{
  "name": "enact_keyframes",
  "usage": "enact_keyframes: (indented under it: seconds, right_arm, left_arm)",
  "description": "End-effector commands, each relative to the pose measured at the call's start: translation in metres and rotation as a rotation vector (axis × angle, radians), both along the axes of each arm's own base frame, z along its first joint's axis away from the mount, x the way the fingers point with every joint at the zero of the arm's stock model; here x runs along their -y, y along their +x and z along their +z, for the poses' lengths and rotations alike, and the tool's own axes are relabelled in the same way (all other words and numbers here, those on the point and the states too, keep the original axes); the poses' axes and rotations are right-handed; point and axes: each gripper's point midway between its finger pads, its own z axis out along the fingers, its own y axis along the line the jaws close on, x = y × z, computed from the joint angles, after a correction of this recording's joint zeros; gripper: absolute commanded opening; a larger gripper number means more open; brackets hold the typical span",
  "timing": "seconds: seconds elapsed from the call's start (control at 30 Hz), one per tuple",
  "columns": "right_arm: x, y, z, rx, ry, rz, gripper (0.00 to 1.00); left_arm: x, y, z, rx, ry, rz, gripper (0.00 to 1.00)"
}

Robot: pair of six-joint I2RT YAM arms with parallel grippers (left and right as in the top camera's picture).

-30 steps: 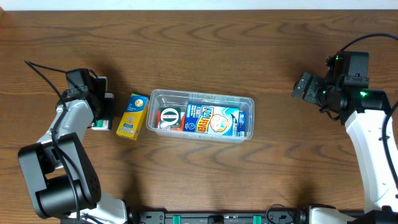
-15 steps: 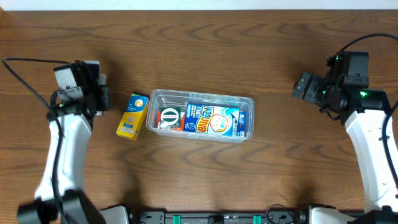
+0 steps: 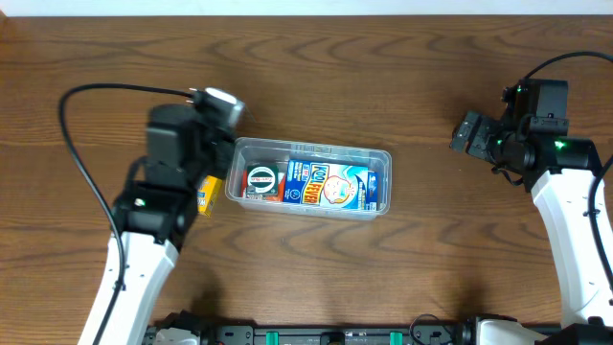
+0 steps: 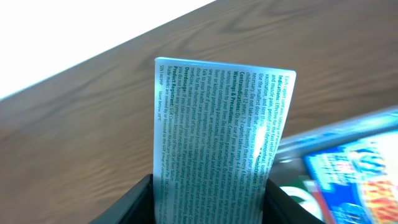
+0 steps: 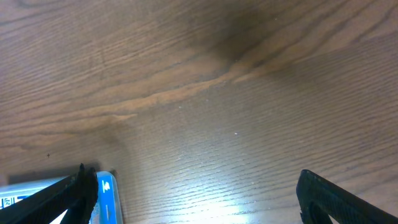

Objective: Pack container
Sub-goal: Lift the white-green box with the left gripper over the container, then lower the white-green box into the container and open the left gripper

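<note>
The clear container (image 3: 311,148) lies mid-table with a blue box (image 3: 330,184) and a green-and-red box (image 3: 261,180) inside. My left gripper (image 3: 215,117) hovers above the table by the container's left end. It is shut on a small white box with teal print (image 4: 217,137), held upright, and the box's white end shows in the overhead view (image 3: 221,98). The blue box (image 4: 357,168) shows blurred behind it. My right gripper (image 3: 469,132) is open and empty, right of the container; its wrist view (image 5: 196,193) shows bare wood between the fingers.
A yellow box (image 3: 204,195) lies on the table left of the container, mostly hidden under my left arm. The blue box's edge (image 5: 106,190) shows at the lower left of the right wrist view. Wood table (image 3: 421,259) all round.
My left arm has lifted the small white box from the table's left side and swung right to the container's left end, now covering most of the yellow box. The right arm has not moved.
</note>
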Motion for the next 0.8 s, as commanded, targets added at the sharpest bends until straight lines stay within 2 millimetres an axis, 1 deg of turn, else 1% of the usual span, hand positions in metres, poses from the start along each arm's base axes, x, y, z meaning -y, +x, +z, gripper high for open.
enact_keyframes:
  seconds: [0.0, 0.1, 0.17, 0.3, 0.4, 0.57, 0.63, 0.77]
  right_arm:
    - [0.001, 0.0, 0.002, 0.003, 0.012, -0.013, 0.99]
    - [0.001, 0.0, 0.002, 0.003, 0.012, -0.013, 0.99]
    - [0.001, 0.0, 0.002, 0.004, 0.013, -0.013, 0.99]
    - [0.001, 0.0, 0.002, 0.003, 0.012, -0.013, 0.99]
    - [0.001, 0.0, 0.002, 0.003, 0.013, -0.013, 0.99]
    - [0.001, 0.0, 0.002, 0.003, 0.012, -0.013, 0.99]
    - [0.001, 0.0, 0.002, 0.003, 0.013, -0.013, 0.99]
    - [0.001, 0.0, 0.002, 0.003, 0.013, -0.013, 0.99]
  left_arm:
    - [0.038, -0.015, 0.002, -0.004, -0.003, -0.115, 0.47]
    - [0.072, -0.029, -0.003, -0.018, 0.013, -0.229, 0.48]
    - [0.093, -0.038, -0.005, -0.011, 0.055, -0.327, 0.49]
    - [0.126, -0.054, -0.013, 0.016, 0.169, -0.523, 0.49]
    - [0.14, -0.059, -0.025, 0.015, 0.254, -0.628, 0.48]
    - [0.163, -0.068, -0.054, -0.005, 0.369, -0.859, 0.49]
    - [0.171, -0.066, -0.063, -0.005, 0.381, -0.903, 0.49]
    - [0.181, -0.054, -0.07, 0.015, 0.376, -0.903, 0.56]
